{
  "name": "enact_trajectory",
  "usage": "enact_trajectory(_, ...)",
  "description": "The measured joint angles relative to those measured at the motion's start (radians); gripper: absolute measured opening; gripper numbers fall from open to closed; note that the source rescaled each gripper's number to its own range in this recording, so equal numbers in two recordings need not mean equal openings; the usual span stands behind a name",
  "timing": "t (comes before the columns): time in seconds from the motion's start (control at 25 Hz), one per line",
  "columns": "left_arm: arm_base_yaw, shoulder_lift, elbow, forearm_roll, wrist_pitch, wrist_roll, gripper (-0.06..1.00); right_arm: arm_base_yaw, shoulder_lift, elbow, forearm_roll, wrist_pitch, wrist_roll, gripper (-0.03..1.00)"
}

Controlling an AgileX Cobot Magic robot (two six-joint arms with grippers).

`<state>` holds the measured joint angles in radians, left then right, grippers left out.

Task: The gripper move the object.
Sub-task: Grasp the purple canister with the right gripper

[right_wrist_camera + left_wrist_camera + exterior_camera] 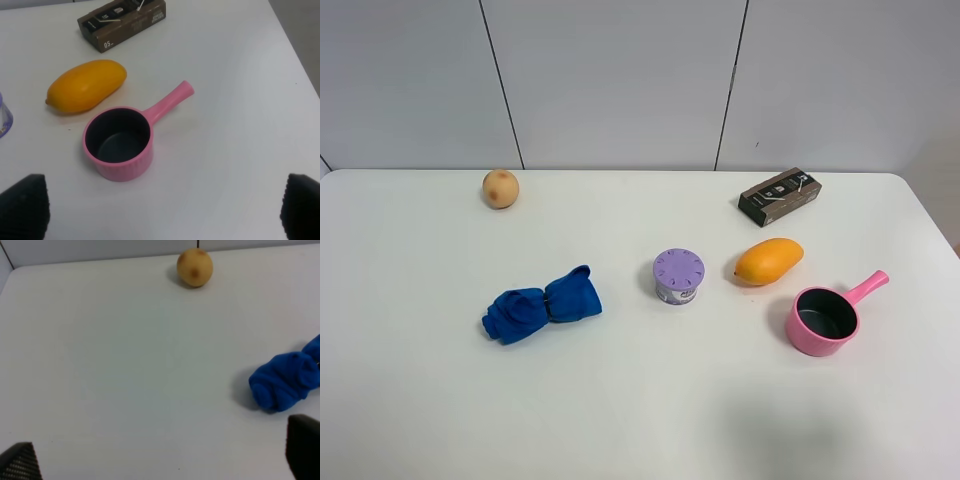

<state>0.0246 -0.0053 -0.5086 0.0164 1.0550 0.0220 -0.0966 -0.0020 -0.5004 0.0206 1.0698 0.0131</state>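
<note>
Looking from the high camera, we see no arm over the table [620, 420], so the small container [678, 275] stands free and upright, with its lilac slotted lid facing up and nothing touching it. It sits near the mango [769, 260], on the side of the mango away from the pink saucepan [823, 320], and a little bare table shows between them. We judge that it stands like this because the move is not yet begun.

The right gripper [160, 207] hangs above the table on the saucepan side of the mango. Its black fingertips [22, 205] show only at the two corners of the wrist picture, so the jaws stand wide apart and hold nothing. This gripper points at the saucepan rather than at the container, of which only a thin edge is seen, beyond the mango.

The left gripper [160, 460] is also spread wide and empty. Its camera shows the blue cloth [287, 380] and a round yellowish fruit [195, 267], both well apart from the mango and to the left of the container. The container itself is not in that picture.

In our judgement the right gripper is the nearer tool. To reach the container it would need to go past the mango and come down with one jaw on each side of the round wall. The risk we see is a push on the mango or on the saucepan handle. The dark box [779, 197], near the mango on its wall side, seems out of the way.
</note>
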Motion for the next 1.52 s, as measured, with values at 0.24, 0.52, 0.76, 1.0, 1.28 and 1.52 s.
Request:
enact_trajectory(0.24,0.0,0.0,0.0,0.0,0.0,-0.001,1.0,0.0,0.0,0.0,0.0,0.0,0.0,0.7)
enact_trajectory(0.52,0.0,0.0,0.0,0.0,0.0,-0.001,1.0,0.0,0.0,0.0,0.0,0.0,0.0,0.7)
enact_trajectory(0.76,0.0,0.0,0.0,0.0,0.0,0.0,1.0,0.0,0.0,0.0,0.0,0.0,0.0,0.7)
enact_trajectory(1.0,0.0,0.0,0.0,0.0,0.0,0.0,1.0,0.0,0.0,0.0,0.0,0.0,0.0,0.7)
enact_trajectory(1.28,0.0,0.0,0.0,0.0,0.0,-0.001,1.0,0.0,0.0,0.0,0.0,0.0,0.0,0.7)
enact_trajectory(1.52,0.0,0.0,0.0,0.0,0.0,-0.001,1.0,0.0,0.0,0.0,0.0,0.0,0.0,0.7)
